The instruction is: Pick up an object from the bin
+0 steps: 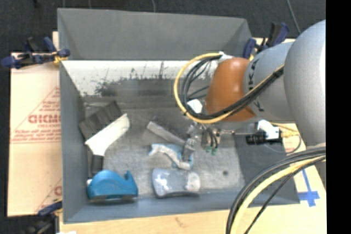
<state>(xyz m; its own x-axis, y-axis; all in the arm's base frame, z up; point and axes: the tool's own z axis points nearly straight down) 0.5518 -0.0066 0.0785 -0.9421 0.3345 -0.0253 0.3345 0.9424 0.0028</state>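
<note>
- The gripper (198, 145) hangs below the arm's orange cover (227, 90), low in the grey bin (151, 35), right of the floor's middle.
- Whether it stands open or closed cannot be told: cables and the wrist's own parts crowd its tip.
- Its tip is down at the right end of a pale blue-and-white curved piece (167, 152), which lies flat near the middle of the bin floor. Whether the two touch cannot be made out, and nothing can be seen gripped.
- A grey stick (163, 131) lies slanted just behind that pale piece, its right end close to the gripper.
- A grey-and-white soft pouch (174, 182) lies just in front of the pale piece, near the bin's front wall.
- A blue tape dispenser (109, 184) sits in the front left corner, well apart from the gripper.
- A white block (108, 133) lies tilted on the left side, with a dark ridged brush (98, 117) just behind it.
</note>
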